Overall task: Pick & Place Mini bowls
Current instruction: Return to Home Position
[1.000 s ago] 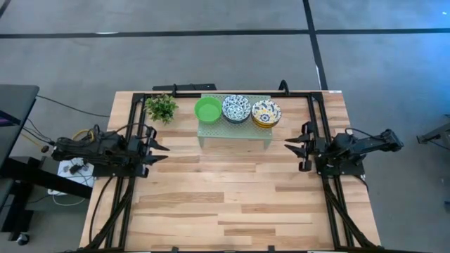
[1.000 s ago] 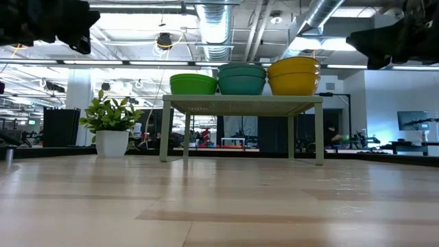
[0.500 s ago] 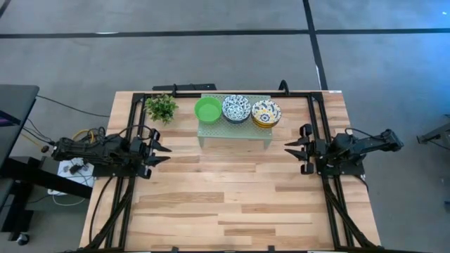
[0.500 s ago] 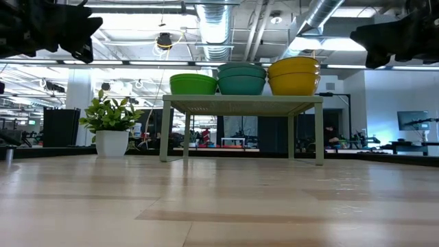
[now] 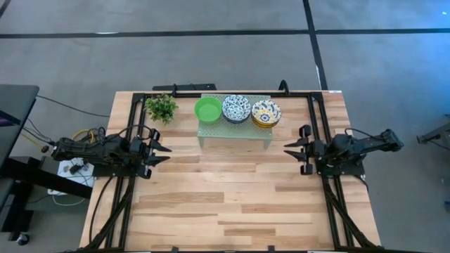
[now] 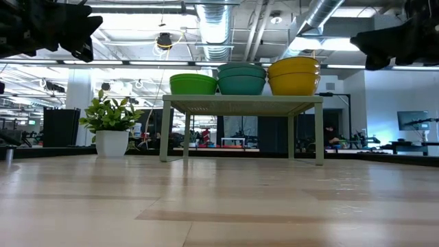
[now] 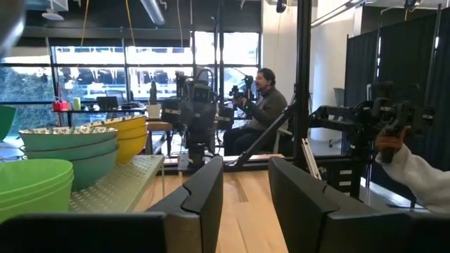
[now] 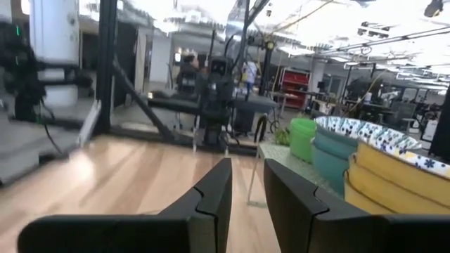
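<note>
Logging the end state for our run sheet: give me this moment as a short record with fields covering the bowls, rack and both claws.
green bowls: stacked on the rack, at the end nearest the plant
blue-patterned bowls: stacked, middle of the rack
yellow bowls: stacked, rack's other end
left claw: open, empty, by the table's left side
right claw: open, empty, by the table's right side
</note>
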